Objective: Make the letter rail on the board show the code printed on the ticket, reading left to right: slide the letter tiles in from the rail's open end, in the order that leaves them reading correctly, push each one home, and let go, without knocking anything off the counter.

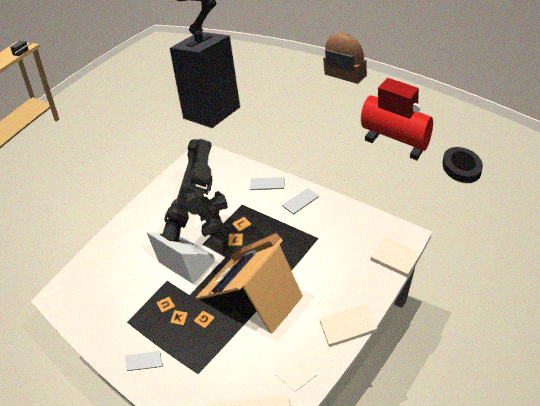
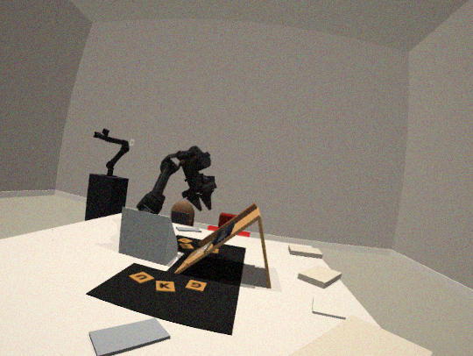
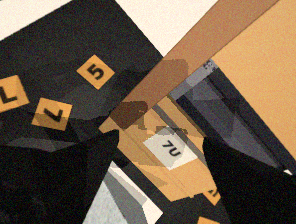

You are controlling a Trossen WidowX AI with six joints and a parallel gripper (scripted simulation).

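The tilted wooden board (image 1: 272, 290) (image 2: 236, 225) (image 3: 255, 55) stands on a black mat (image 1: 190, 345) (image 2: 193, 307). Its dark letter rail (image 1: 231, 272) (image 3: 220, 112) holds no tile that I can see. A white ticket (image 3: 170, 149) on the board reads "7U". Orange tiles U (image 1: 165, 304) (image 2: 141, 276), K (image 1: 179, 317) (image 2: 165, 286) and G (image 1: 203, 318) (image 2: 195, 285) lie in front of the board. Tile 5 (image 3: 95, 72) and two tiles with an L-shaped mark (image 3: 52, 114) (image 3: 7, 95) (image 1: 241, 224) lie behind it. My gripper (image 1: 214, 229) (image 2: 202, 199) (image 3: 160, 138) is open and empty, hanging above the board's upper end and the ticket.
A grey wedge block (image 1: 180, 257) (image 2: 144, 237) stands left of the board, below my arm. Flat grey slabs (image 1: 267, 183) (image 1: 300, 200) (image 1: 143, 360) and cream slabs (image 1: 396, 255) (image 1: 348, 324) lie around the table. A black pedestal (image 1: 205, 80) and a red compressor (image 1: 397, 122) stand on the floor.
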